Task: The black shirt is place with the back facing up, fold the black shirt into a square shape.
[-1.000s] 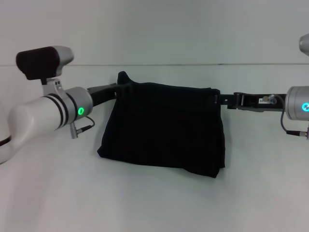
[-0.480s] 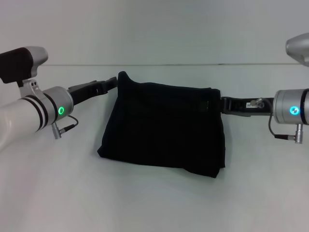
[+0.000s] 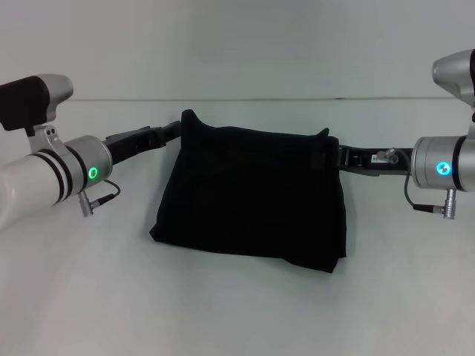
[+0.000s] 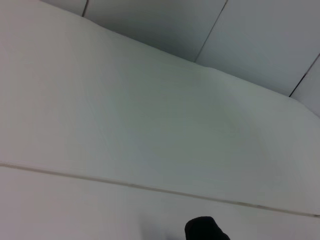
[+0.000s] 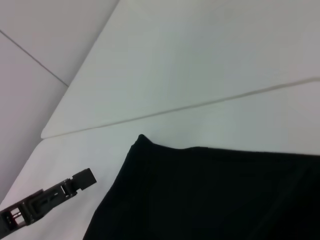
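Note:
The black shirt [image 3: 249, 196] lies folded into a rough rectangle in the middle of the white table, plain black side up, with no lettering showing. My left gripper [image 3: 172, 132] hovers just beside the shirt's far left corner, which stands up in a small peak. The right wrist view shows that left gripper [image 5: 82, 179] a short gap away from the shirt [image 5: 210, 195], holding nothing. My right gripper [image 3: 335, 157] is at the shirt's far right corner, black against black cloth. In the left wrist view only a dark tip of the shirt [image 4: 205, 230] shows.
The white table [image 3: 237, 311] stretches around the shirt on all sides. A seam runs across it just behind the shirt. Both white forearms reach in from the sides at the level of the shirt's far edge.
The left gripper has pulled back to the left, off the shirt's far left corner. The right arm's wrist has shifted left toward the shirt, and a small peak has risen at the far right corner.

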